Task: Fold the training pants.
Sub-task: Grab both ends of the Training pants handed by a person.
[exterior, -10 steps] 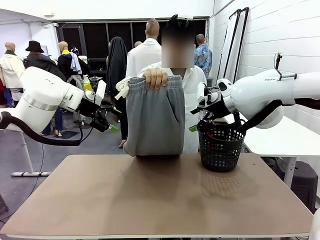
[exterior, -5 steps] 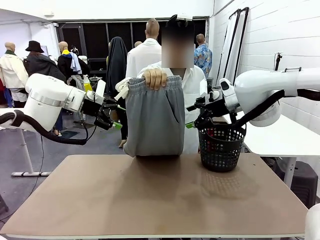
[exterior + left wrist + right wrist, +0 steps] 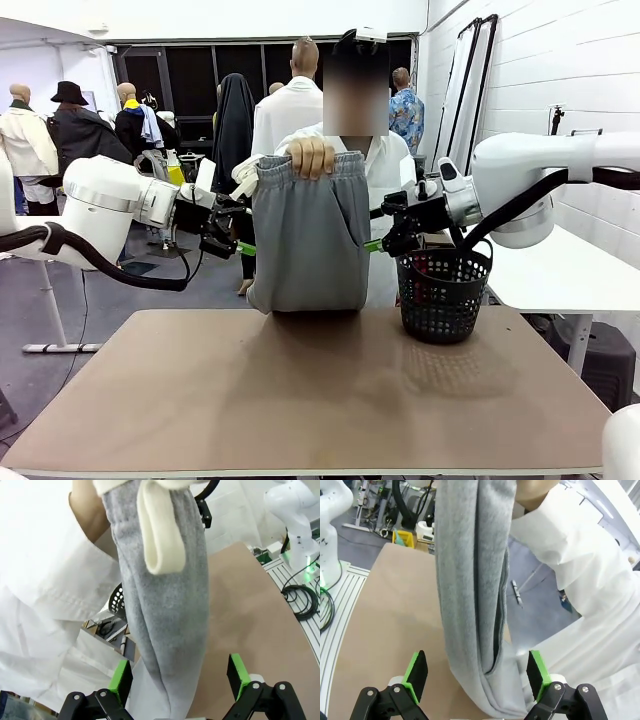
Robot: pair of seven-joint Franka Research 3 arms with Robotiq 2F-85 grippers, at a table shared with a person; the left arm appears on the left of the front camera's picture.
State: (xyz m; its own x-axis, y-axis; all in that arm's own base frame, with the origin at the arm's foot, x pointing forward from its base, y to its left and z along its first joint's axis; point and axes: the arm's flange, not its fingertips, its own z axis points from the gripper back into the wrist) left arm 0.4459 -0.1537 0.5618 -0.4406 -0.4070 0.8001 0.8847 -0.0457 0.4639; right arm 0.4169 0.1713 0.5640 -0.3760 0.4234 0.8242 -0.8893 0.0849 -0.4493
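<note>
A: Both grippers were seen spread wide and empty: left gripper [image 3: 236, 232], right gripper [image 3: 378, 228].
B: Pants?
A: The training pants [image 3: 310, 235] were held up between them by a person's hand [image 3: 311, 157], long axis vertical, bottom fold near the table [image 3: 300, 400] far edge. Each side was flanked about equally closely. Light grey jersey, gathered waistband and whitish drawstring [image 3: 160, 530] were noted.

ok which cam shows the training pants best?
Front view: the training pants hang full-width from the person's hand, visible from waistband down to the bottom fold. Left wrist view gives one side edge plus the drawstring; right wrist view gives the other side edge.
</note>
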